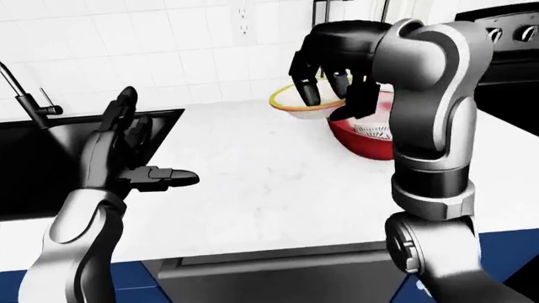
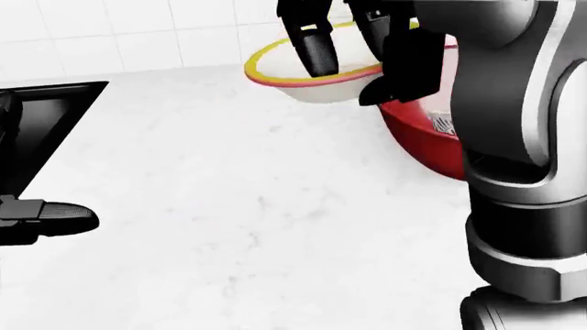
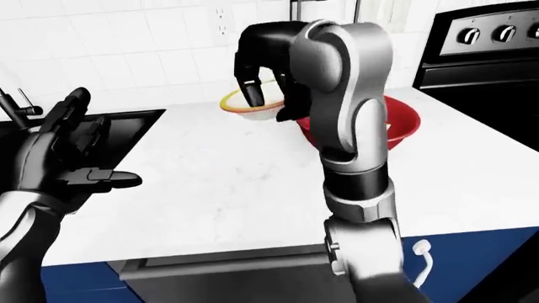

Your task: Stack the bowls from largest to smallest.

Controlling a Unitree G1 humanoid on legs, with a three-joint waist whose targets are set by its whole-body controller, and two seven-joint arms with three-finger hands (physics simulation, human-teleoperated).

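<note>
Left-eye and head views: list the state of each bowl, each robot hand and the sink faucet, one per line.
Yellow-rimmed bowl: lifted off the counter, gripped from above, beside the red bowl's rim.
Red bowl: upright on the counter, holding the patterned bowl.
Patterned bowl: nested inside the red bowl.
Right robot hand: shut on the yellow-rimmed bowl.
Left robot hand: open, empty, raised over the sink edge.
Faucet: no water visible.

The counter looks like smooth white stone with faint grey flecks. The red bowl is glossy and finely speckled. The yellow-rimmed bowl has a smooth cream glaze. The right hand is matt black; its arm is satin grey metal.
</note>
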